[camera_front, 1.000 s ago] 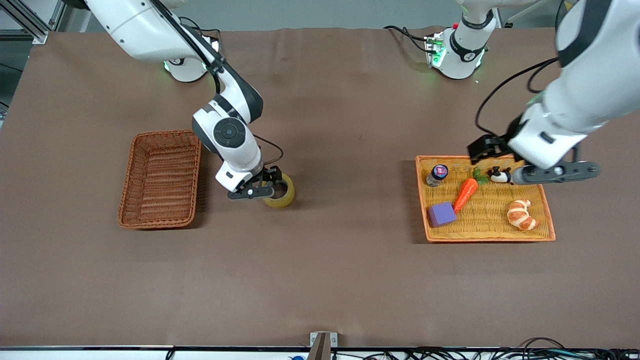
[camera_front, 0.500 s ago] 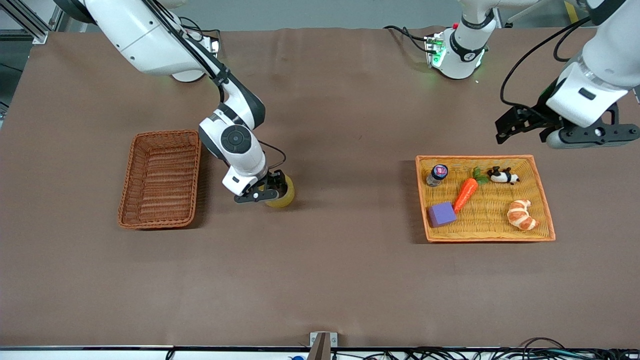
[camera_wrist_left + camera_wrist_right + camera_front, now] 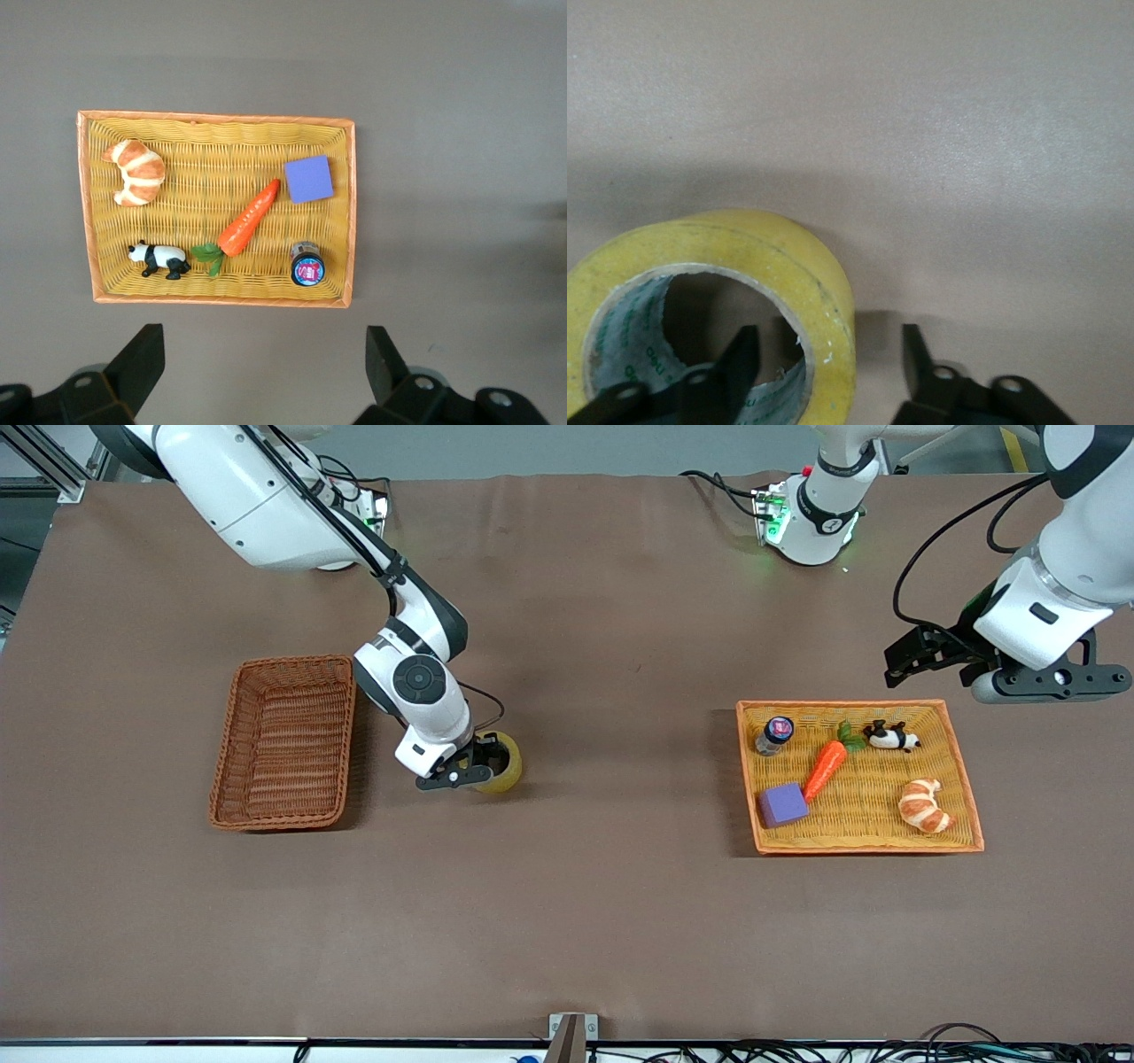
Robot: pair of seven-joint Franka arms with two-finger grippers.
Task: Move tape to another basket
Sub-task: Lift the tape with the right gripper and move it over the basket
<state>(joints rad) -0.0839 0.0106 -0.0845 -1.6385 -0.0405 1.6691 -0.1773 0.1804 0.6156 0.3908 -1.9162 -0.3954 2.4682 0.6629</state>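
Observation:
The tape point(image 3: 502, 763) is a yellowish roll with a grey core. It lies flat on the brown table between the two baskets. In the right wrist view the tape point(image 3: 826, 282) is close up. My right gripper point(image 3: 475, 767) is low over it and open point(image 3: 828, 345), with one finger inside the ring and the other outside its wall, a gap showing. The reddish-brown wicker basket point(image 3: 283, 744) stands beside it toward the right arm's end. My left gripper point(image 3: 905, 661) is open and empty point(image 3: 261, 359), up over bare table next to the orange-yellow tray.
The orange-yellow tray point(image 3: 842, 705) holds a croissant point(image 3: 923, 804), a carrot point(image 3: 826, 769), a purple block point(image 3: 782, 804), a small bottle point(image 3: 775, 734) and a panda figure point(image 3: 890, 736). It also shows in the left wrist view point(image 3: 217, 116). Cables run along the table's near edge.
My left gripper has moved sideways from over the tray, away from the panda, and now hangs beside the tray. My right gripper has settled closer onto the tape, which has not moved.

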